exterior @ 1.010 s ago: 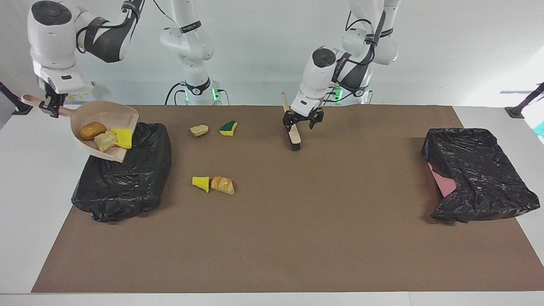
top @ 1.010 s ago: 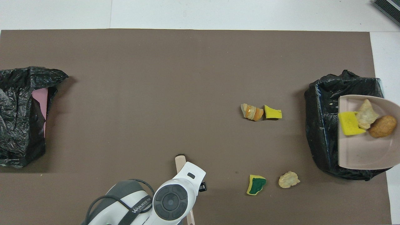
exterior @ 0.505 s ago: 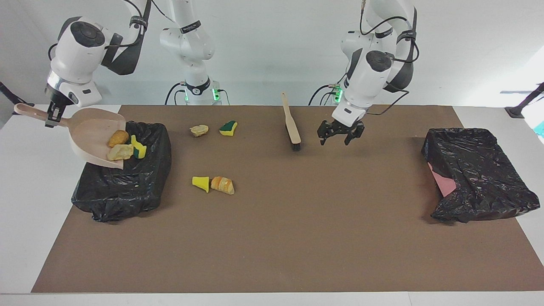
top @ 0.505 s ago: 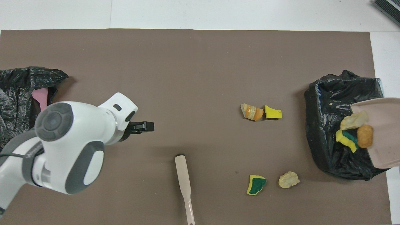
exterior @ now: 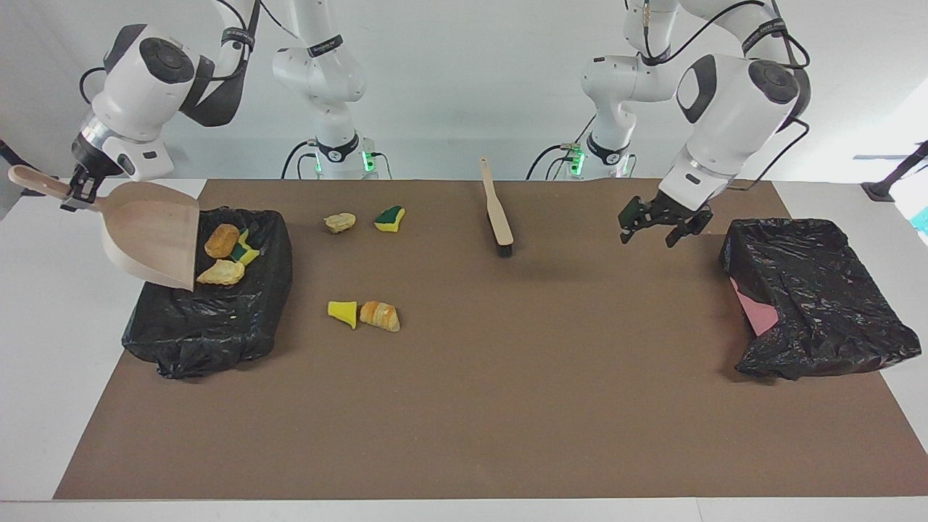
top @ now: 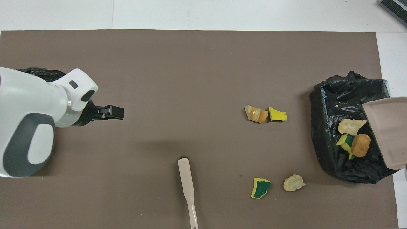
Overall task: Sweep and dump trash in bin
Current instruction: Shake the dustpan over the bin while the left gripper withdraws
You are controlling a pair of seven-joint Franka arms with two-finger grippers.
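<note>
Brown mat (exterior: 507, 406); right claw (exterior: 78, 194) w/ dustpan (exterior: 156, 235) only facing view.

The left arm's bulk hides most of the bin (top: 47, 72) at its end of the tabletop in the overhead view. There the dustpan (top: 389, 127) and the brush (top: 187, 187) handle run off-frame.

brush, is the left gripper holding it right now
No, the brush lies flat on the mat with nothing touching it, while the left gripper hangs open in the air well away from it.
</note>
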